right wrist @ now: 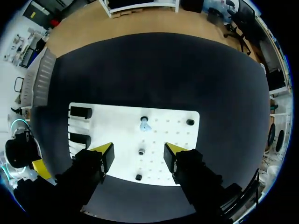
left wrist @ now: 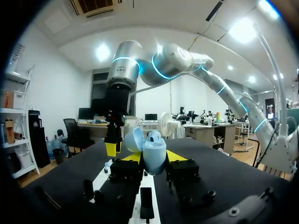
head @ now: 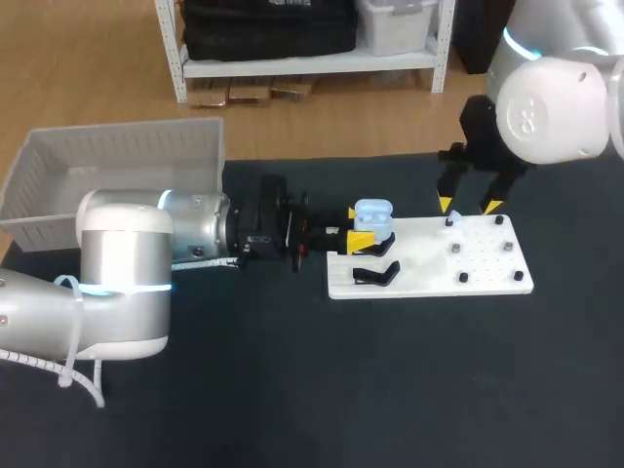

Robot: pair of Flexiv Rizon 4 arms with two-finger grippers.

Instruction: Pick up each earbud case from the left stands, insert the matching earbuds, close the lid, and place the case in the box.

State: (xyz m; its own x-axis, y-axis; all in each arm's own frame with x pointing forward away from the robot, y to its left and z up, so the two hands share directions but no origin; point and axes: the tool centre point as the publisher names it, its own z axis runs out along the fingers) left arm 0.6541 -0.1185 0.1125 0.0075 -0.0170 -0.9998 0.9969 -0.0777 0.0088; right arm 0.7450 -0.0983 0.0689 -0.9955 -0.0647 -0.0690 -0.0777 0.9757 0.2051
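Left gripper (left wrist: 154,157) clamps the open-lidded earbud case (left wrist: 154,148) at the white board (right wrist: 117,116) edge; right gripper (right wrist: 138,153) hangs above the board's far edge, spread wide and empty.

Open worktop (head: 341,390) along your near edge, pegged white board (head: 487,281) mid-worktop, left pincer (head: 359,227) clamped on earbud case (head: 372,211) crowding its left edge, right pincer (head: 469,205) spread above its far edge, bin (head: 117,156) at far left corner.
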